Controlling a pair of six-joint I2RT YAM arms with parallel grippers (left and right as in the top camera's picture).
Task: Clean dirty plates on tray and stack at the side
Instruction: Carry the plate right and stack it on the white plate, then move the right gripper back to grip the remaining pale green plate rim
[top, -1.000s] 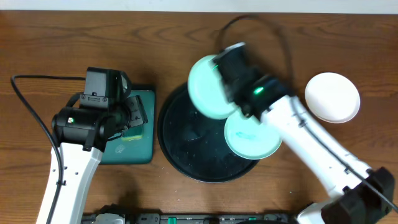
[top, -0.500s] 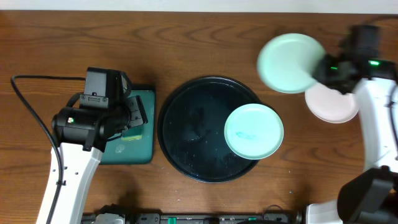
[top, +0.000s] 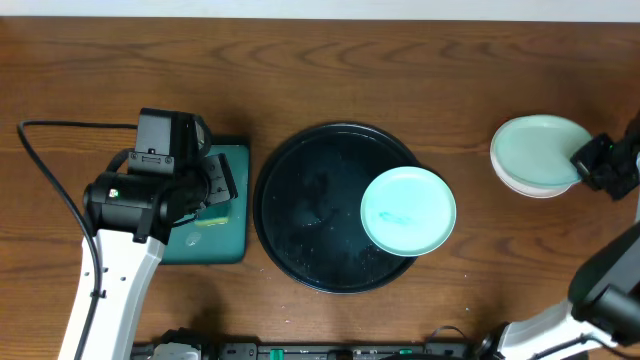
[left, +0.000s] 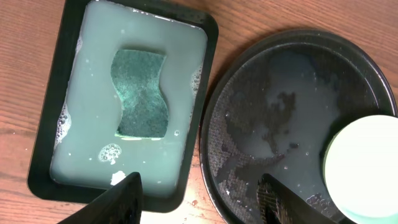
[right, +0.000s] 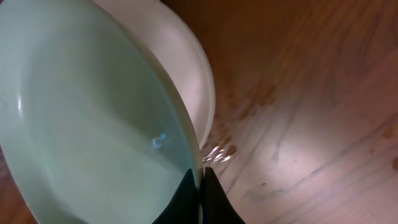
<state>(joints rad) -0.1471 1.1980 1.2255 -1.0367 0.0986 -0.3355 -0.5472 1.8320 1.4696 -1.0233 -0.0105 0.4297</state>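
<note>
The mint-green plate (top: 535, 148), over the tray (top: 300, 170) a second ago, now lies over the white plate (top: 527, 189) at far right, its rim pinched by the right gripper (top: 592, 160). The smeared green plate (top: 408, 211) sits at the wet tray's right side. The left wrist view shows the sponge (left: 141, 93) soaking in the small tray (left: 211, 43), with the left gripper (left: 199, 193) spread above.

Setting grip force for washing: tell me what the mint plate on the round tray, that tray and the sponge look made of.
Mint plate: probably plastic or melamine, smooth with a soft sheen; glazed ceramic is possible. Round tray: black, likely plastic, glossy where wet, its floor finely dimpled. Sponge: green scouring layer on yellow foam, wavy-edged, lying in soapy water.
</note>
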